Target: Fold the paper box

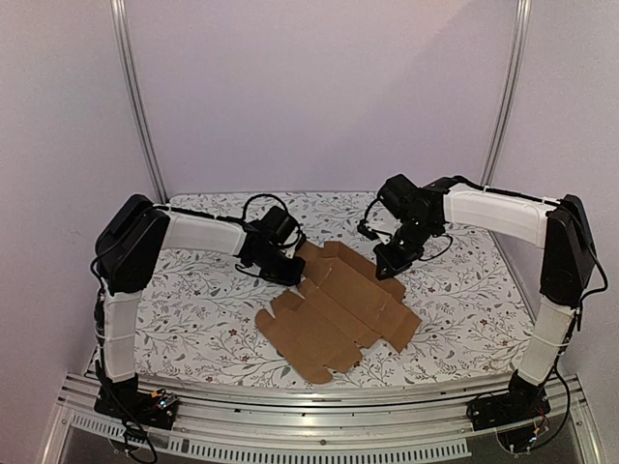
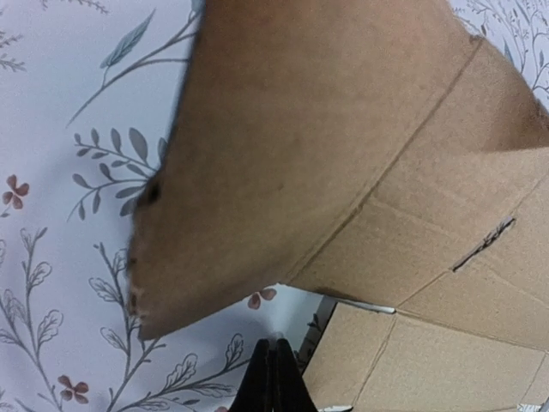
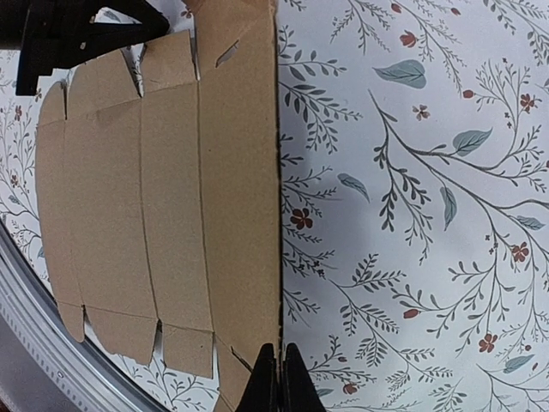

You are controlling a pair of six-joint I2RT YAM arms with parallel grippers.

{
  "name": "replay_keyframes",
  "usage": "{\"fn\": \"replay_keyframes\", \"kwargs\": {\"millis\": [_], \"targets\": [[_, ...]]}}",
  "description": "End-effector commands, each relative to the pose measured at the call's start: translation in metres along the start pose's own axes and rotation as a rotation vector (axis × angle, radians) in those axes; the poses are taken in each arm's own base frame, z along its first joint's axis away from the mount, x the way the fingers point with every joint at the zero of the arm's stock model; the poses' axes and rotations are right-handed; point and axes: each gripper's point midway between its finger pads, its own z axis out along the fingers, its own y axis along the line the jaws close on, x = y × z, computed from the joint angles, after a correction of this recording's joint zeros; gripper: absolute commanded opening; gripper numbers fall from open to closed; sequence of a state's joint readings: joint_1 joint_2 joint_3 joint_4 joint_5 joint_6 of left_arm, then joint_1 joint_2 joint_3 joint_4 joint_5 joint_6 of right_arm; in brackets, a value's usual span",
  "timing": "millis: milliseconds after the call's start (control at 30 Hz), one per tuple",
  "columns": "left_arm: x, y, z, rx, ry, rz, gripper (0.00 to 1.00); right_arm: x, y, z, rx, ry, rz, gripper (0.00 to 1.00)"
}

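Observation:
The paper box (image 1: pixel 338 309) is a flat brown die-cut cardboard sheet with flaps and slits, lying at the table's middle. My right gripper (image 1: pixel 390 266) is at its far right edge. In the right wrist view the fingers (image 3: pixel 280 350) are shut on the sheet's long edge (image 3: pixel 240 215), which runs straight into them. My left gripper (image 1: pixel 293 275) is at the sheet's far left corner. In the left wrist view its fingers (image 2: pixel 276 343) are shut with nothing seen between them, just below a raised, blurred flap (image 2: pixel 283 146). The left gripper also shows in the right wrist view (image 3: pixel 77 30).
The table carries a white floral cloth (image 1: pixel 193 329). An aluminium rail (image 1: pixel 319 430) runs along the near edge and shows in the right wrist view (image 3: pixel 26 343). Two metal posts (image 1: pixel 140 106) stand at the back corners against pale walls.

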State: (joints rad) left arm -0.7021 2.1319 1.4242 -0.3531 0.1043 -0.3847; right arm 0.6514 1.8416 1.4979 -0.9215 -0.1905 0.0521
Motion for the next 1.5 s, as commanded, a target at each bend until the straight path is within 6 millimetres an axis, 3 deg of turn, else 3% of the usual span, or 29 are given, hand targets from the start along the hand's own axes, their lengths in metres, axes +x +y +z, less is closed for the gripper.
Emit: {"fn": "replay_keyframes", "kwargs": {"millis": [0, 233, 800, 1200, 1300, 1467], "targets": [[0.016, -0.016, -0.005, 0.070, 0.036, 0.029, 0.00, 0.004, -0.004, 0.004, 0.008, 0.013, 0.022, 0.00], [0.030, -0.038, -0.011, 0.207, 0.050, 0.026, 0.00, 0.004, -0.002, 0.005, -0.002, 0.007, 0.025, 0.00], [0.032, -0.074, -0.031, 0.357, 0.024, 0.029, 0.00, 0.006, -0.005, 0.007, 0.007, -0.003, 0.029, 0.00], [0.051, -0.082, -0.020, 0.351, 0.058, 0.029, 0.00, 0.009, -0.006, 0.010, 0.011, -0.002, 0.031, 0.00], [0.044, -0.081, -0.028, 0.335, 0.035, 0.034, 0.00, 0.007, -0.005, 0.005, 0.007, -0.021, 0.022, 0.00], [0.018, -0.077, -0.059, 0.305, -0.026, 0.050, 0.00, 0.002, -0.001, -0.006, 0.009, -0.061, -0.045, 0.00]]}}
